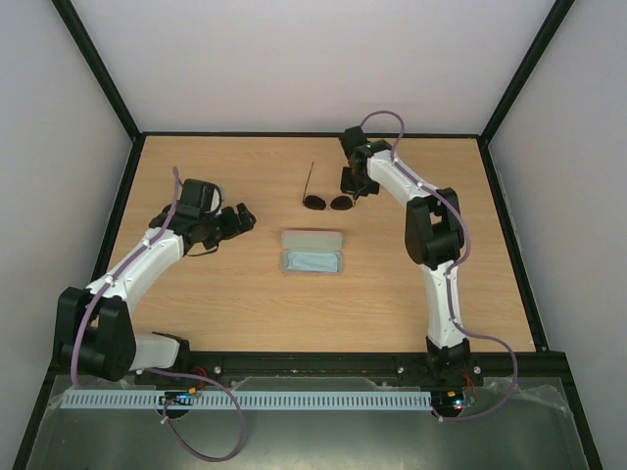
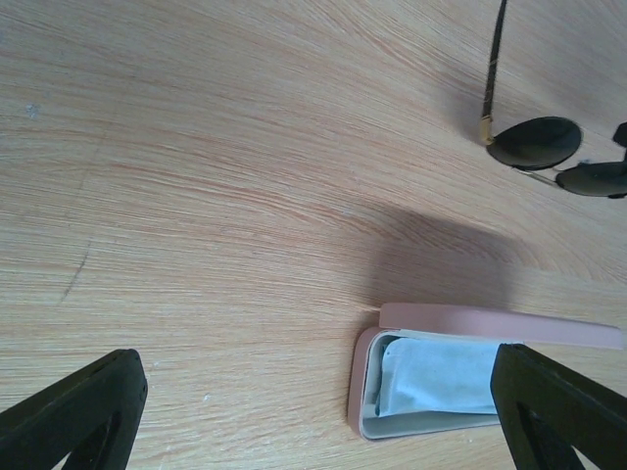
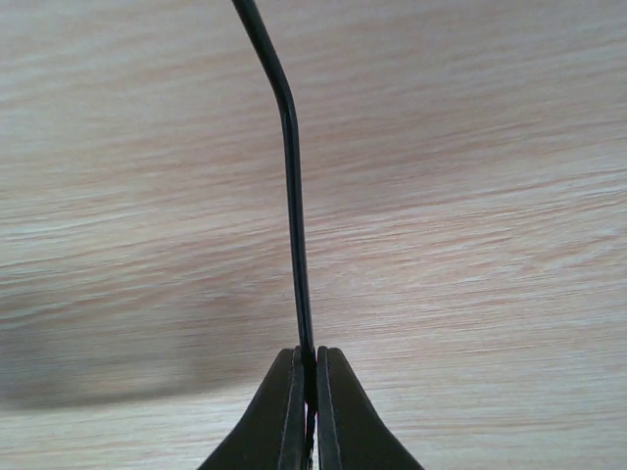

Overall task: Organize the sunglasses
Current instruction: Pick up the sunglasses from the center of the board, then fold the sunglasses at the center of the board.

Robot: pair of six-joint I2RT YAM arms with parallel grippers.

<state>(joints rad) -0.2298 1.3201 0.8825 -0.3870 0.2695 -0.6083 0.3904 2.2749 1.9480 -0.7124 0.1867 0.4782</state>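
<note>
A temple of the sunglasses [image 1: 328, 202] is pinched by the right claw [image 3: 308, 360], upper centre; the left claw [image 1: 238, 219] is held spread, left of the open case [image 1: 312, 253].

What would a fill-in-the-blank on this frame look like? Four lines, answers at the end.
1. The right gripper is ___ on a thin temple arm of the sunglasses.
2. The pink case lies on the table with its lid ___.
3. The cloth inside the case is light ___.
4. The left gripper is open and holds ___.

Missing words: shut; open; blue; nothing.
</note>
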